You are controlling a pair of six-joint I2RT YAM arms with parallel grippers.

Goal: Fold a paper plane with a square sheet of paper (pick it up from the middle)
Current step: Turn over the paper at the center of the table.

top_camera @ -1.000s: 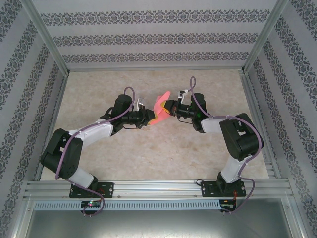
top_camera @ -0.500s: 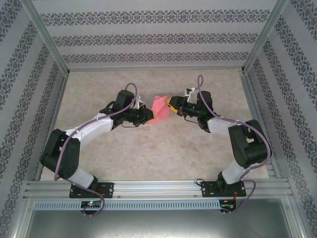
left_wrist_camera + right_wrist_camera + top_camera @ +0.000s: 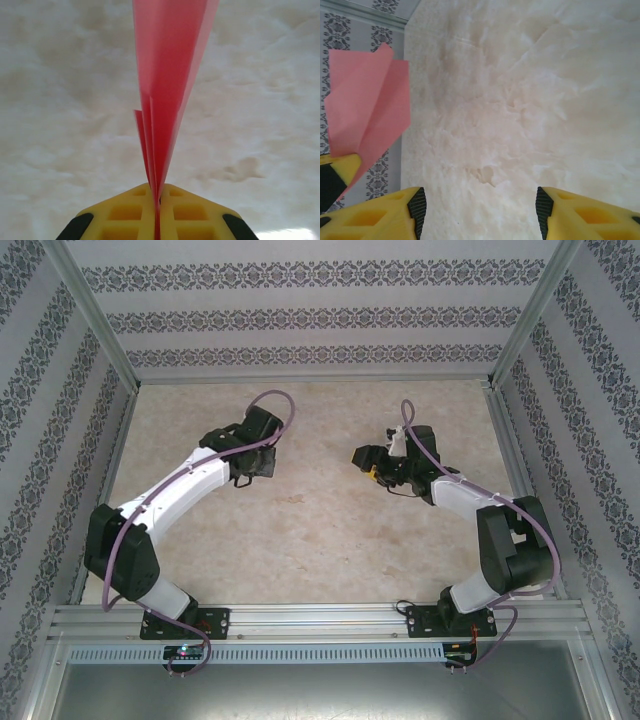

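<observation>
The square sheet of paper is folded into a slim pink-red paper plane (image 3: 167, 75). In the left wrist view it is edge-on, with its layered flaps running up and away from the yellow jaws. My left gripper (image 3: 159, 192) is shut on its near end. From above, the left gripper (image 3: 255, 465) sits left of centre, pointing down. In the right wrist view the paper plane (image 3: 367, 107) hangs at the far left, with one of the left gripper's yellow fingers (image 3: 337, 167) below it. My right gripper (image 3: 481, 210) is open and empty over bare table, apart from the paper. From above, the right gripper (image 3: 366, 462) is right of centre.
The pale marbled table top (image 3: 320, 530) spreads between and in front of the arms. Patterned walls (image 3: 300, 315) close in the back and both sides. An aluminium rail (image 3: 300, 618) with the arm bases runs along the near edge.
My right gripper has opened, let go of the paper and drawn back to the right. The left arm has swung left and turned downward, carrying the paper plane away with it.
</observation>
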